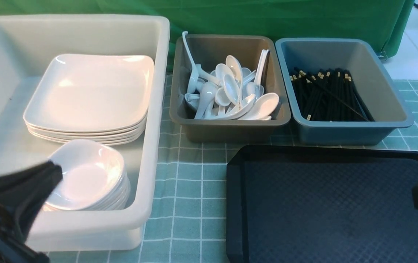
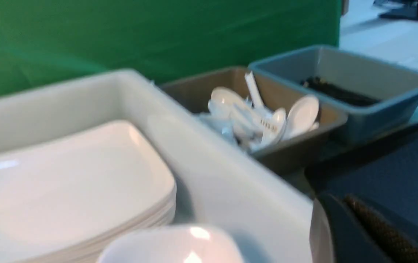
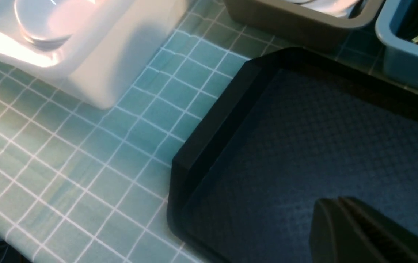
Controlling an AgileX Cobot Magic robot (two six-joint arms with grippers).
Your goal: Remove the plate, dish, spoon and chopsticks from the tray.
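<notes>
Big black cross-hatched plastic tray (image 1: 326, 204) bare; left gripper (image 1: 50, 175) and right gripper (image 3: 340, 204) clenched empty—just retract both clear.

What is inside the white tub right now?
The white tub holds a stack of plates and a stack of dishes. The left tool covers the dish stack's left edge.

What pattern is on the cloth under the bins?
Teal tablecloth with thin white grid lines; clearest in the right wrist view.

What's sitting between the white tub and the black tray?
Nothing: only bare checked tablecloth separates the white tub from the tray, as the front view shows.
</notes>
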